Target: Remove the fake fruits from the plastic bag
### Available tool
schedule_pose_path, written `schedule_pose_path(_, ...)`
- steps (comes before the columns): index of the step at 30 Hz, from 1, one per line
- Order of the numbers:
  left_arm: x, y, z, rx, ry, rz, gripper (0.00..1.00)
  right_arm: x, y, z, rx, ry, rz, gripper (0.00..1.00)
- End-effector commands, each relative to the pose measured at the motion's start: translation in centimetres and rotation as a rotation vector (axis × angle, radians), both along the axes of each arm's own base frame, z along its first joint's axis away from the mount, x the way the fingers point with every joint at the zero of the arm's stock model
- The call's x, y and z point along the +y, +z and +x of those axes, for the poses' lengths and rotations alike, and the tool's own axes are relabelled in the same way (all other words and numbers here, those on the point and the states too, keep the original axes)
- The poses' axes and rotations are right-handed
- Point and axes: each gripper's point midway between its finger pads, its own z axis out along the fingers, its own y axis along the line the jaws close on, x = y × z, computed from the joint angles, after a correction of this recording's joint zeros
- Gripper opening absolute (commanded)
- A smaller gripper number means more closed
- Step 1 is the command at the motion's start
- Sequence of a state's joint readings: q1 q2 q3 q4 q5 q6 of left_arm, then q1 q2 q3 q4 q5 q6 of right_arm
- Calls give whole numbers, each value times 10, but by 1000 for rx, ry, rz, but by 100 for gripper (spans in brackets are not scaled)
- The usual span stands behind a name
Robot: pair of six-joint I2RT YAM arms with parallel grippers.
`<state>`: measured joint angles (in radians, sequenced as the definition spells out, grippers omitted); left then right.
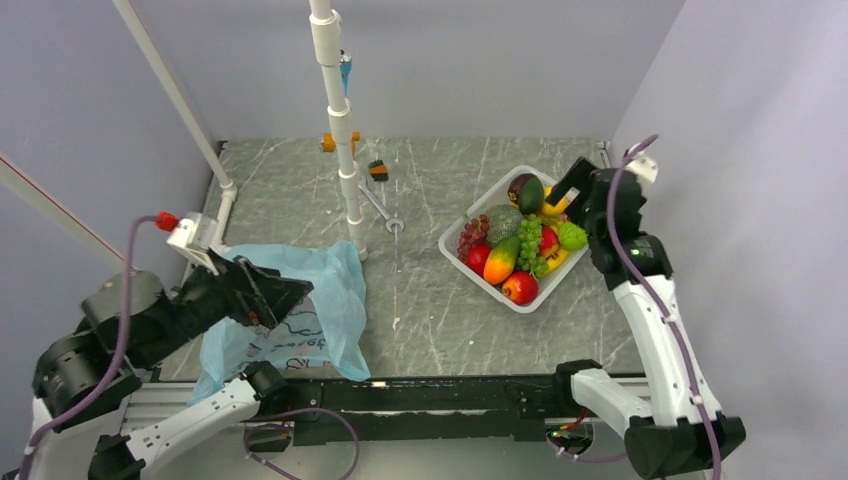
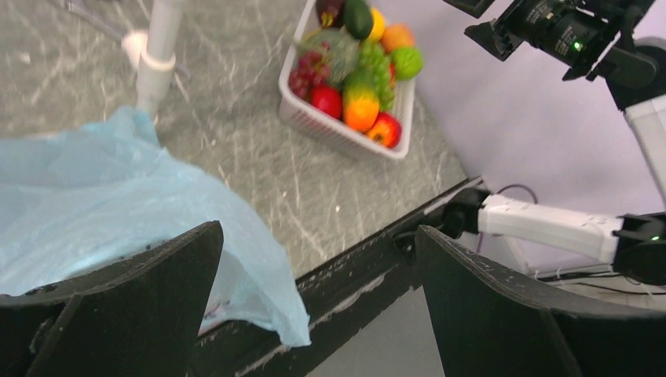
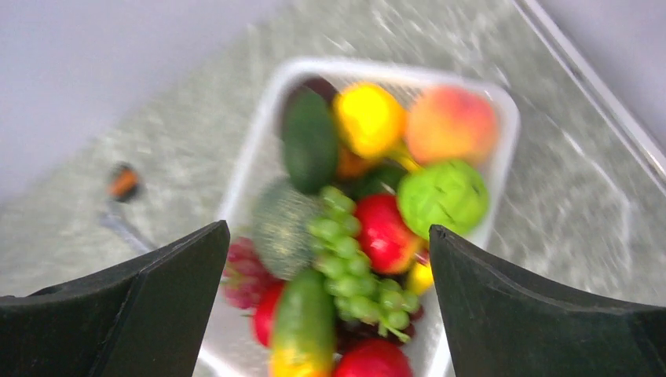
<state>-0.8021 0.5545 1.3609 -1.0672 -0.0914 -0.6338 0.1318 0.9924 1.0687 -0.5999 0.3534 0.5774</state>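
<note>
Jaws wide & empty on both, right gripper (image 3: 327,232) well above the fake fruits (image 1: 525,245) heaped in the white basket (image 2: 338,133), left gripper (image 2: 318,229) above the slack plastic bag (image 1: 335,285); best lift R straight up, w/o nudging fruit.

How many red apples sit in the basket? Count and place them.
3 red apples: one by the purple grapes, one beside the green grapes, one at the near corner of the basket. More may hide underneath.
</note>
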Motion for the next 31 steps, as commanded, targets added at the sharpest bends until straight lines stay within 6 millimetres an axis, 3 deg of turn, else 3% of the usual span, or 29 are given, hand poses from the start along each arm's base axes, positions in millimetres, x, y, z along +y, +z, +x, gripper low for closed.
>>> schedule_pose_path(1,7,65,3,-184,15,-81,99,19,106,-16,-222,134,29,99)
schedule_pose_path(6,24,124,-3,-379,32,-135,99,37,180,-48,-410,275,43,100)
schedule_pose_path(10,41,159,-15,-536,47,-186,99,45,223,-93,-574,368,29,100)
schedule_pose_path(15,59,186,-28,-683,84,-277,99,17,266,-156,-754,280,-47,100)
schedule_pose_path(21,72,203,-36,-760,118,-316,99,-17,282,-190,-809,103,-61,100)
schedule_pose_path(29,83,206,-39,-782,146,-314,99,-29,281,-193,-789,44,-94,100)
schedule_pose_path(31,84,204,-38,-776,153,-314,99,-42,275,-190,-725,-40,-76,100)
